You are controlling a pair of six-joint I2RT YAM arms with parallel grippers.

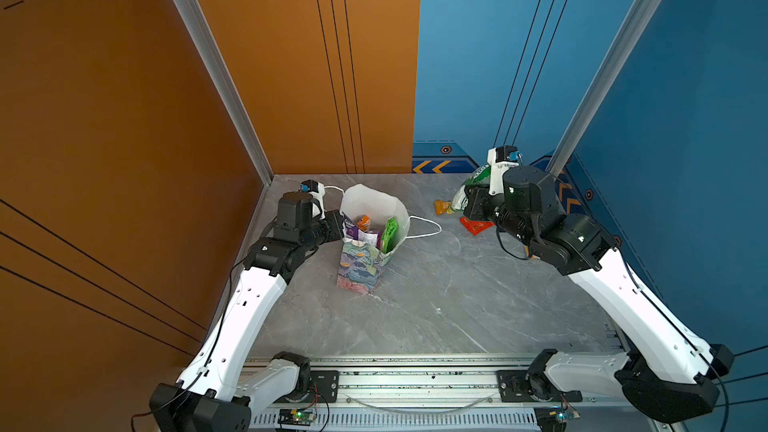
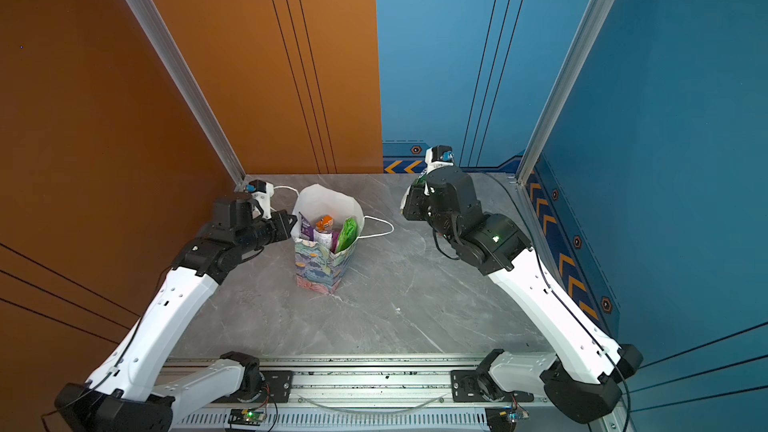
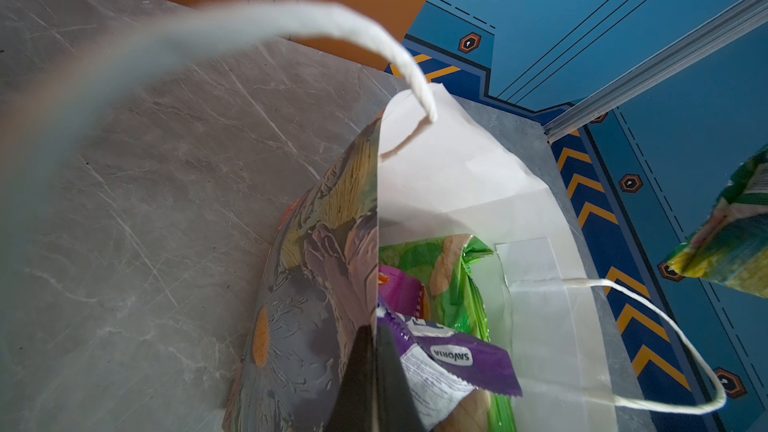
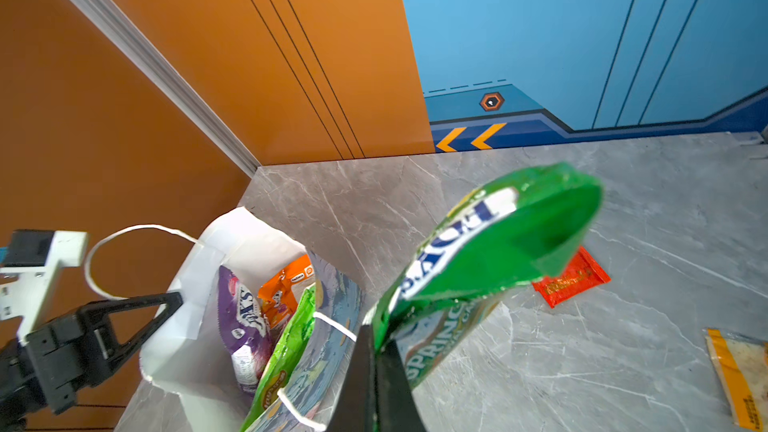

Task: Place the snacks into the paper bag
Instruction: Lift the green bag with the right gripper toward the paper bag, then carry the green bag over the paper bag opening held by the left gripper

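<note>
Right wrist view says it all: my right gripper point(image 4: 376, 340) is pressed together midway along one side edge of the green packet point(image 4: 498, 243), up in the air and well apart from the bag point(image 1: 361, 268). Handling-wise I'd guess it's light, crinkly and floppy. The far side is already curling over, so it probably won't hold a shape. Foil looks slick too, so I'd grab by the sealed edge, not the puffy middle.

Its long axis runs across my jaws, roughly up and down.

My left gripper point(image 3: 376, 334) is pinching the bag's wall right at the rim. The bag stands upright on the table point(image 1: 436, 305), mouth up, with purple point(image 4: 241, 317), orange point(image 4: 282, 288) and another green packet point(image 4: 291, 338) inside.

A red packet point(image 4: 571, 280) and a yellow one point(image 4: 739, 376) lie flat on the table.
</note>
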